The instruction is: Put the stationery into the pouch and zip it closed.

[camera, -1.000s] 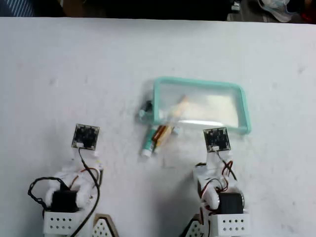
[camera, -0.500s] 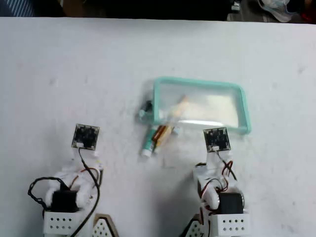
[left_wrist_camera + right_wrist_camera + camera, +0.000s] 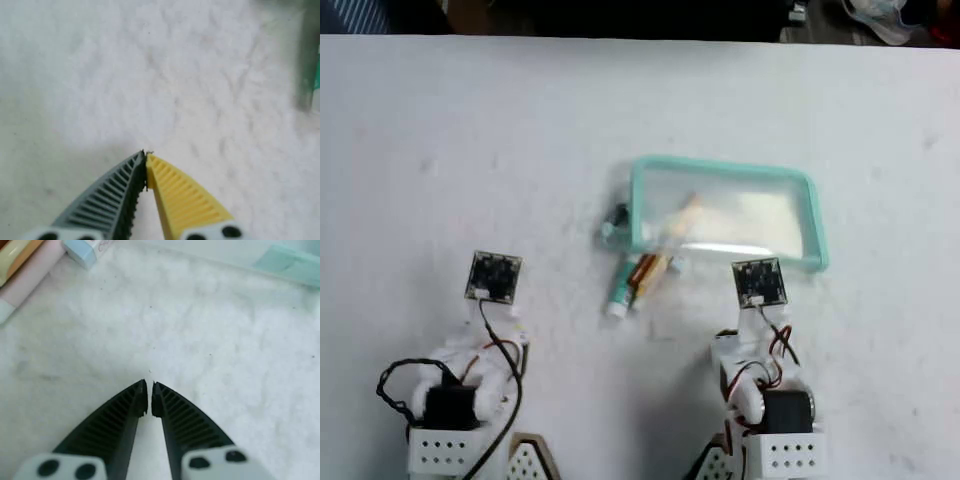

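Observation:
A clear pouch with a teal rim lies flat on the white table, a pencil-like item showing through it. Several stationery pieces lie bunched at its near left corner: a teal-and-white tube, an orange pen, a small dark item. My left gripper, one finger grey and one yellow, is shut over bare table, well left of the pouch. My right gripper, black-fingered, is shut just in front of the pouch's near edge. A pink pen and a light blue eraser lie beyond it.
Both arm bases sit at the table's near edge. The white table stretches wide to the left and behind the pouch. Dark clutter lines the far edge.

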You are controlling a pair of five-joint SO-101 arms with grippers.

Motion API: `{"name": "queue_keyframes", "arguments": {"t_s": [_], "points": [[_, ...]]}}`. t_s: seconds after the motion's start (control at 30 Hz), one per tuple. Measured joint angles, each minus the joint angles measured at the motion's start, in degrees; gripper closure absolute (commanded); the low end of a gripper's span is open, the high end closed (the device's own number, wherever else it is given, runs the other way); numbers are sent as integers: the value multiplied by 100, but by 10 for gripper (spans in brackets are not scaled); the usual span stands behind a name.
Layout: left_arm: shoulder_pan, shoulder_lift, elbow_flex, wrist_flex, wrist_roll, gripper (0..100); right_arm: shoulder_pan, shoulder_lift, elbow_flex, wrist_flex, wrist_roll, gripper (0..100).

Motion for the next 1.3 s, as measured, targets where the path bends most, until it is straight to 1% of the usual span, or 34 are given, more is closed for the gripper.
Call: {"name": "queue_keyframes", "arguments": {"t_s": [0.47, 0.67, 0.8, 1.03, 1.17, 1.3], "points": [[0, 0, 0, 0, 0, 976, 0, 0, 0, 0, 0, 978], [0, 0, 0, -519, 0, 976, 0, 0, 0, 0, 0, 978], [0, 0, 0, -1055, 0, 973, 0, 0, 0, 0, 0, 978], [0, 0, 0, -1222, 0, 902, 0, 0, 0, 0, 0, 978], [-273, 0, 0, -1222, 0, 853, 0, 0, 0, 0, 0, 978], [-677, 0, 0, -1222, -44, 849, 0, 0, 0, 0, 0, 978]]}}
